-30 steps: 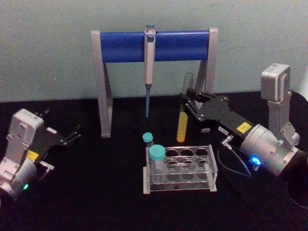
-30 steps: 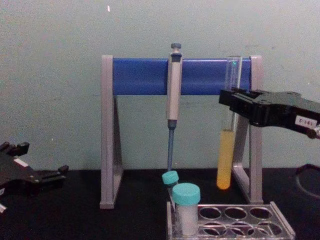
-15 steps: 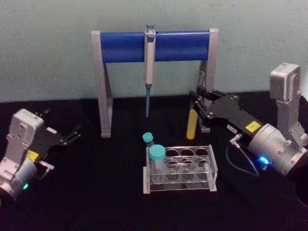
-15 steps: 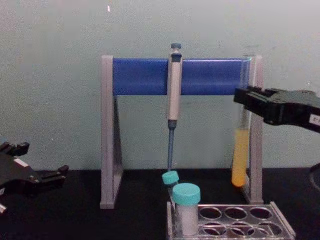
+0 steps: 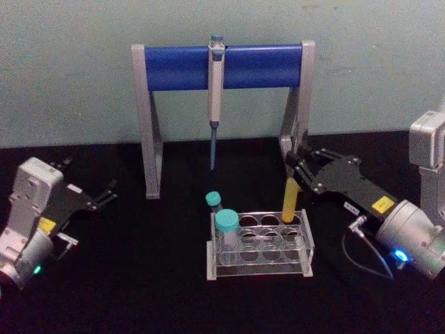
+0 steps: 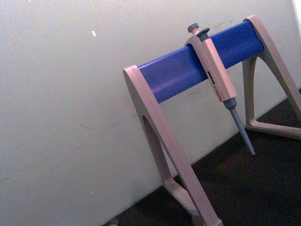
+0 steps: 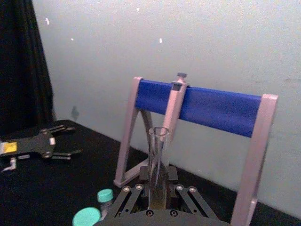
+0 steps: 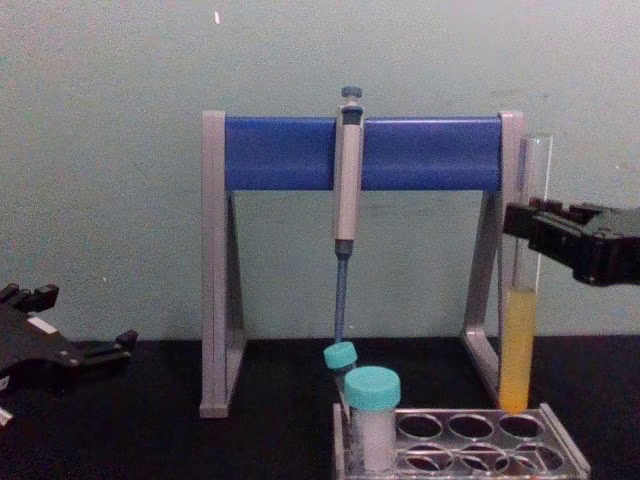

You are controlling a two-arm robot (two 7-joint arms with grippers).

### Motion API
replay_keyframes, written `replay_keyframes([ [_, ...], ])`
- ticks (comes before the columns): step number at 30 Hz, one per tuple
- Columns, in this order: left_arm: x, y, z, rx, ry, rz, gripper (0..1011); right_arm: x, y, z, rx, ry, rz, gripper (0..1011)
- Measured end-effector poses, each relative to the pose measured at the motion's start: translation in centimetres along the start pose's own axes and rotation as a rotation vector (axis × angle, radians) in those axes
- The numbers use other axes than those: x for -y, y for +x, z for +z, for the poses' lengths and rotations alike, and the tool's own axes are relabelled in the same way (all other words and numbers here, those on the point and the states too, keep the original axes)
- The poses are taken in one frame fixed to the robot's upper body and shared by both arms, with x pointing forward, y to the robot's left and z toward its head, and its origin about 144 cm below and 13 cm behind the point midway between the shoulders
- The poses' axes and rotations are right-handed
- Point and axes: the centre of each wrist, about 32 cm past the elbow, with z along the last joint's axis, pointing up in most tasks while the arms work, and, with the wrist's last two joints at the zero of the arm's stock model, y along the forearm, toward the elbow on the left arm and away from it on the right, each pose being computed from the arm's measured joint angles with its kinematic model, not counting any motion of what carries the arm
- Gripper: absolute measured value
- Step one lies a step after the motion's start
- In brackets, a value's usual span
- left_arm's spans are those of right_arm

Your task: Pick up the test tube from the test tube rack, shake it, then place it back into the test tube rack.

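My right gripper (image 5: 295,168) is shut on the upper part of the test tube (image 5: 288,202), a slim clear tube with yellow liquid in its lower half. The tube (image 8: 520,340) hangs upright, its round bottom just above the back right hole of the test tube rack (image 8: 480,443). The clear rack (image 5: 306,245) sits on the black table in front of me. In the right wrist view the open tube mouth (image 7: 158,141) rises between the fingers (image 7: 136,193). My left gripper (image 5: 104,195) rests open at the far left of the table, away from the rack.
Two teal-capped vials (image 5: 227,223) (image 5: 213,200) stand in the rack's left holes. Behind the rack is a grey-legged stand with a blue crossbar (image 5: 177,67), and a grey pipette (image 5: 216,76) hangs from it. Its right leg (image 8: 484,290) is close behind the tube.
My right gripper has carried the test tube rightward and down, from in front of the stand to just over the rack's back right hole. The left arm has not moved.
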Motion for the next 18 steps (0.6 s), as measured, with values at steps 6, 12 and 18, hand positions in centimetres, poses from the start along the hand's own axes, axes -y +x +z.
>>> replay_keyframes([
  [6, 0.0, 0.0, 0.0, 0.000, 0.000, 0.000, 1001, 0.0, -0.9, -0.3, -0.020, -0.003, 0.050, 229],
  [12, 0.0, 0.0, 0.0, 0.000, 0.000, 0.000, 1001, -1.0, -1.4, -0.3, -0.030, 0.006, 0.090, 229],
  [18, 0.0, 0.0, 0.0, 0.000, 0.000, 0.000, 1001, -2.3, -1.2, -0.3, -0.032, 0.020, 0.105, 229],
])
